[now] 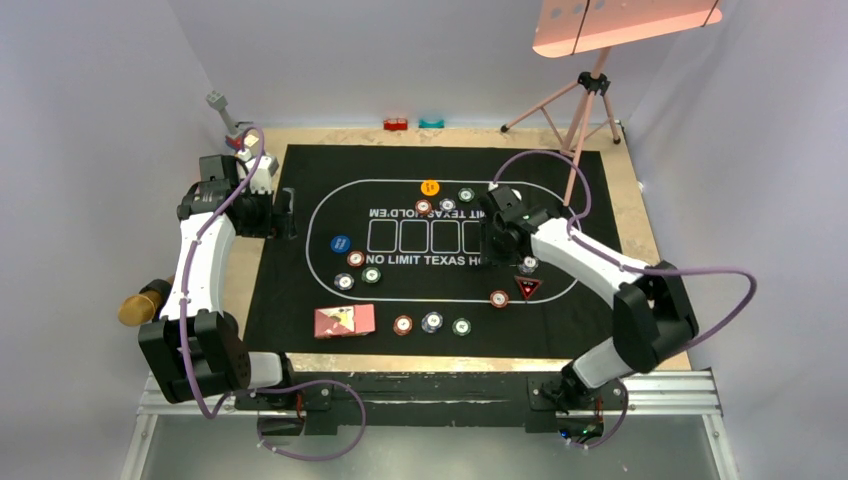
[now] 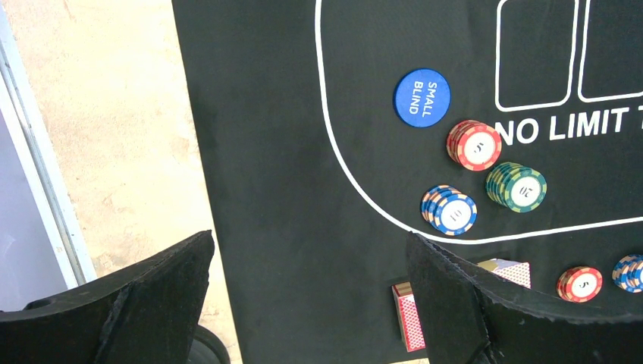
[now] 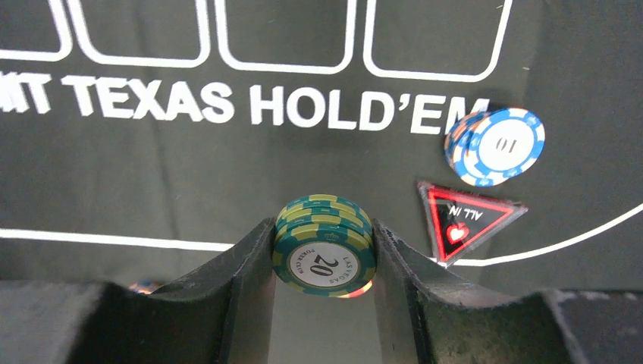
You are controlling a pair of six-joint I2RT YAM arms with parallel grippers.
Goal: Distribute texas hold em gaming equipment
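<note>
The right pincer (image 3: 324, 231) is squeezed onto a small pile of green chips (image 3: 324, 258). The pile sits right between the two fingers, low in the middle of the right wrist view. Each finger presses on the round edge of the pile. The flat face marked "20" leans toward the camera, so the pile is tipped, not lying flat. It is not clear if the pile rests on the black mat (image 3: 152, 152) or hangs just above it. A thin red bit peeks out under the pile, too small to name.

The pile probably goes up and to the right of the pincer in that view, by the blue chips (image 3: 497, 145) and the triangle marker (image 3: 466, 216). That group has no green pile beside it. The right arm is the near one for this job. The left pincer (image 2: 309, 243) is spread wide with nothing in it, far off over the left side of the mat.

The top view shows chip groups all around the mat, but there the right pincer (image 1: 497, 235) hides the green pile. Only the right wrist view shows the grip. Only the left wrist view lets one read SMALL BLIND on the blue disc (image 2: 422, 97). It also shows the red-backed cards (image 2: 409, 322) at its bottom edge.
</note>
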